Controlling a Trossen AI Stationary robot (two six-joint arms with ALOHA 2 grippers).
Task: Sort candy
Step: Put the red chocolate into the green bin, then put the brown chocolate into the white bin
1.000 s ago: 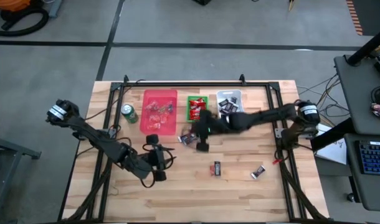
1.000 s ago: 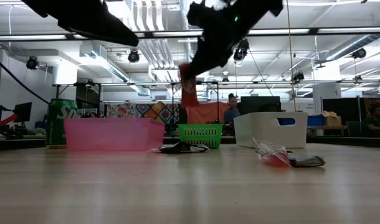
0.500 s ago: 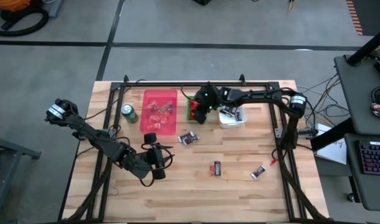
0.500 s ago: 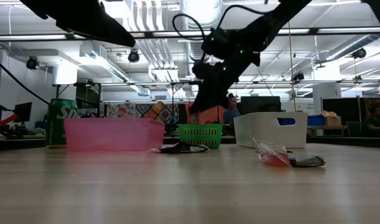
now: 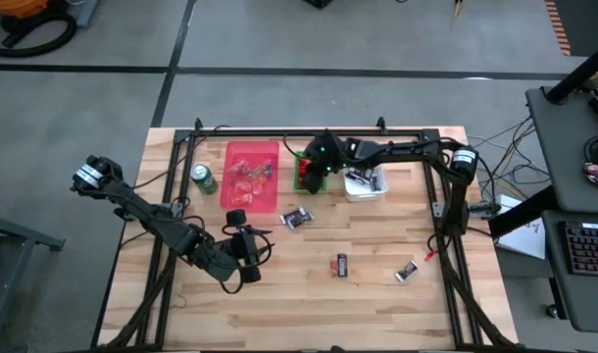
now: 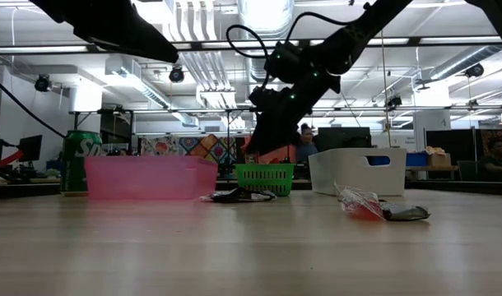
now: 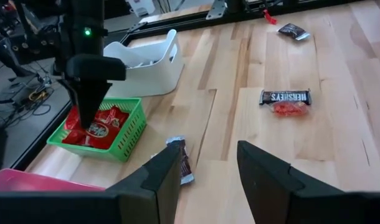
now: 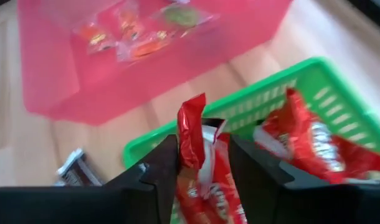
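High view had the right gripper (image 5: 315, 179) over the green basket (image 5: 301, 169) near the table's (image 5: 377, 304) far edge, left gripper (image 5: 248, 257) idle mid-table.

Right wrist view showed its fingers opening around a red candy (image 8: 191, 134) above the basket rim; let go early and it could have dropped outside.

Left wrist view showed the left fingers (image 7: 162, 180) spread, grasping nothing.
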